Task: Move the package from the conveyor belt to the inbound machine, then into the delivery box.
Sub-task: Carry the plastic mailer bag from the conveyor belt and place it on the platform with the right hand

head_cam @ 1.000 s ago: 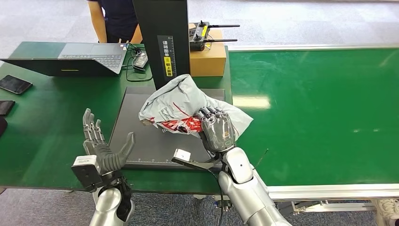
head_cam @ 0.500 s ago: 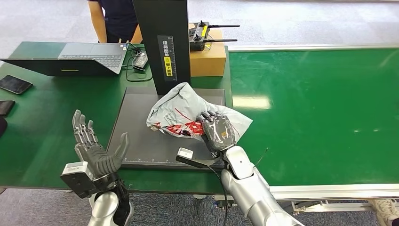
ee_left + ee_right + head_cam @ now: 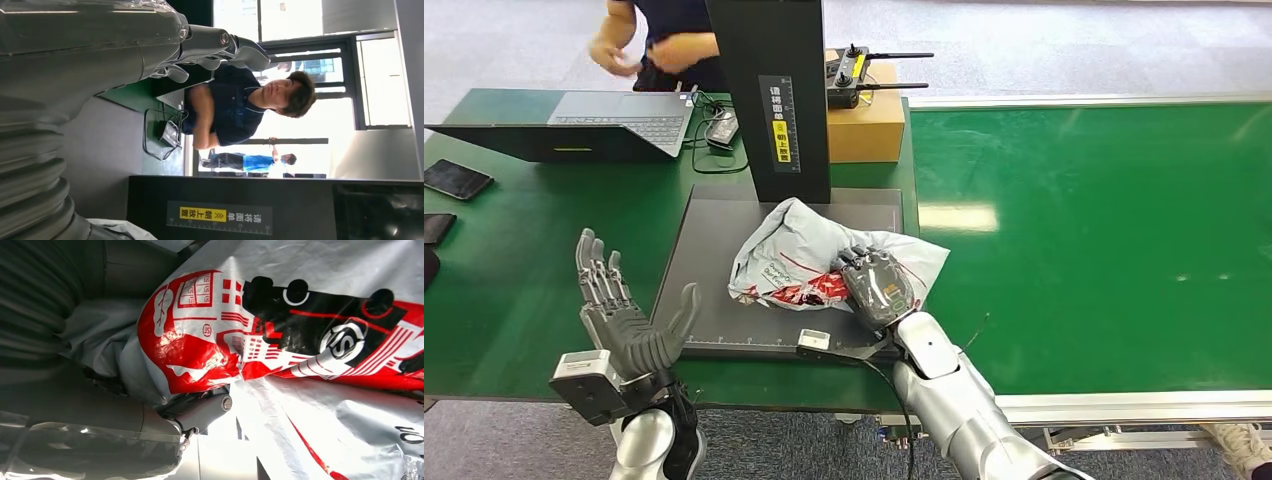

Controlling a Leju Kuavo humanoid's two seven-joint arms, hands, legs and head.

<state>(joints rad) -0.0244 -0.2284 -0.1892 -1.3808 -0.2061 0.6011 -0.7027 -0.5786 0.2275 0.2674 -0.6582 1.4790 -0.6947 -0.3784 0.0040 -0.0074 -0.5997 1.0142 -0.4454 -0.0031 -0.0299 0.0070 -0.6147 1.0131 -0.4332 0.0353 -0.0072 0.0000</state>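
The package [image 3: 809, 250] is a grey plastic mailer bag with red and black print, lying on the dark platform [image 3: 704, 270] of the inbound machine, in front of its black upright column [image 3: 769, 90]. My right hand [image 3: 879, 285] grips the bag's right side, fingers curled into the plastic. The right wrist view shows the bag's red print [image 3: 210, 340] close up with the thumb [image 3: 200, 410] pressed against it. My left hand [image 3: 619, 315] is raised over the green table left of the platform, fingers spread, holding nothing. Its fingers [image 3: 215, 45] also appear in the left wrist view.
The green conveyor belt [image 3: 1104, 230] stretches to the right. A cardboard box [image 3: 864, 125] with a black controller stands behind the machine. A laptop [image 3: 584, 120], cables and a phone [image 3: 454, 178] lie on the table at left. A person [image 3: 659, 40] stands behind the table.
My right hand has lowered the bag onto the platform, where it now lies flatter. My left hand rose a little. The person's hands have come into sight at the back.
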